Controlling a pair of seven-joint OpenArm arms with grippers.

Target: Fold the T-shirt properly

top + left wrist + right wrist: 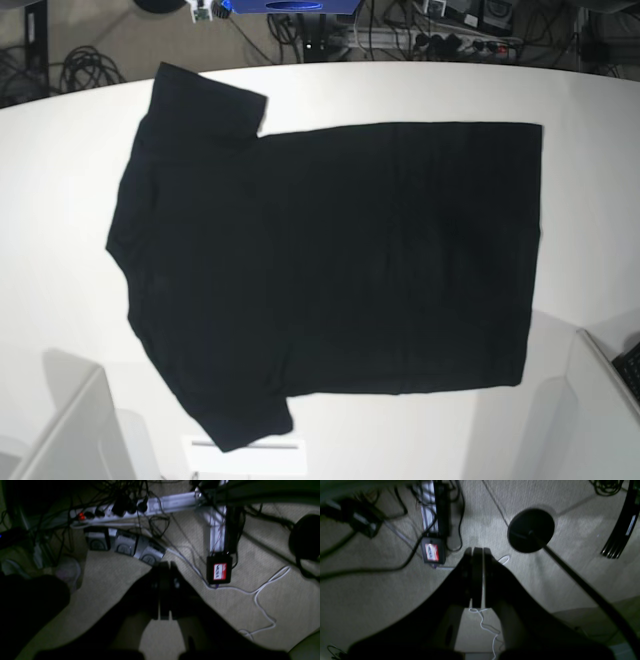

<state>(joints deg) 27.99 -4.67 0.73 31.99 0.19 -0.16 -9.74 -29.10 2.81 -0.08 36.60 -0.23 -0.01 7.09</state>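
Note:
The T-shirt (330, 270) lies spread flat on the white table (60, 200), plain black side up. Its collar and sleeves are to the left and its hem to the right. No print shows. My left gripper (164, 566) is shut and empty; the left wrist view shows carpet floor below it. My right gripper (477, 552) is also shut and empty, over the floor. Neither gripper's fingers show in the base view, and neither touches the shirt.
Pale panels sit at the table's front left (60, 430) and front right (600, 400). On the floor are a power strip with plugs (112, 512), a black box with a red label (219, 570), a white cable (265, 597) and a round black stand base (530, 530).

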